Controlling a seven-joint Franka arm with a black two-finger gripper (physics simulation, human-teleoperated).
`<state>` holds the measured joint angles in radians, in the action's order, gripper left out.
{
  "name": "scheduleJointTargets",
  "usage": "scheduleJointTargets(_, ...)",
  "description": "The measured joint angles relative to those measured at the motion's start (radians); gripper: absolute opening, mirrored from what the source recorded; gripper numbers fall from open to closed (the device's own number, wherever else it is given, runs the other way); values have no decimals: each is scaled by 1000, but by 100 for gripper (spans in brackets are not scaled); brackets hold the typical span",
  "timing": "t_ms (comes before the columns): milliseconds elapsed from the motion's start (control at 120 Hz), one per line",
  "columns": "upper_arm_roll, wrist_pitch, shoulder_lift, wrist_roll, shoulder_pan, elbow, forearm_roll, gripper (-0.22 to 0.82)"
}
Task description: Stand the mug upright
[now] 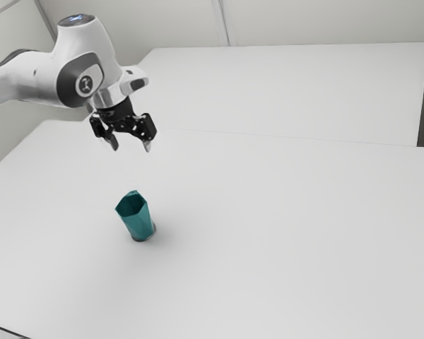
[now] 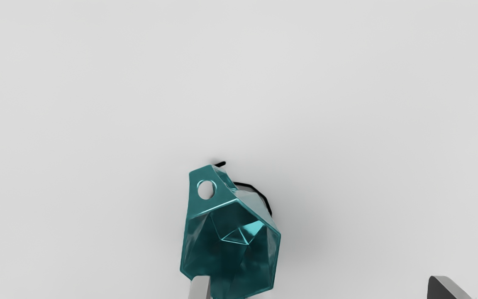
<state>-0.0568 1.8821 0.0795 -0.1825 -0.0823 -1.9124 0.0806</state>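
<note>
Teal, faceted mug with a tapering body [image 1: 138,220], standing on a smooth white table [image 1: 290,240], below my black two-finger gripper [image 1: 130,146]. The mug's dark-edged base [image 1: 143,239] is down against the tabletop and its wide, angular mouth faces up, which is how the task wants it. In the exterior view it seems to lean a little toward that view's left, but my hand, pointing down, slants much the same way, so I judge the lean to be the camera's angle. Set on its base like this, the mug should bear its own weight without my help.

In the wrist view I look down into its hollow. A flat teal handle, pierced by a round hole [image 2: 221,200], juts from one side, out from under my fingers, so the rim is what lies nearest them.

My gripper is wide open and holds nothing. It hovers well above the mug, one fingertip overlapping the rim in the wrist view, the other off to the side; that height probably keeps my fingers from knocking it over.
</note>
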Motion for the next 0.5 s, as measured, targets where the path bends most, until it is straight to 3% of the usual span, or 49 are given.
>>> scheduleJointTargets(175,0,-127,-26,22,5,122,-5,58)
scheduleJointTargets(500,-2,-240,-52,53,5,292,-8,58)
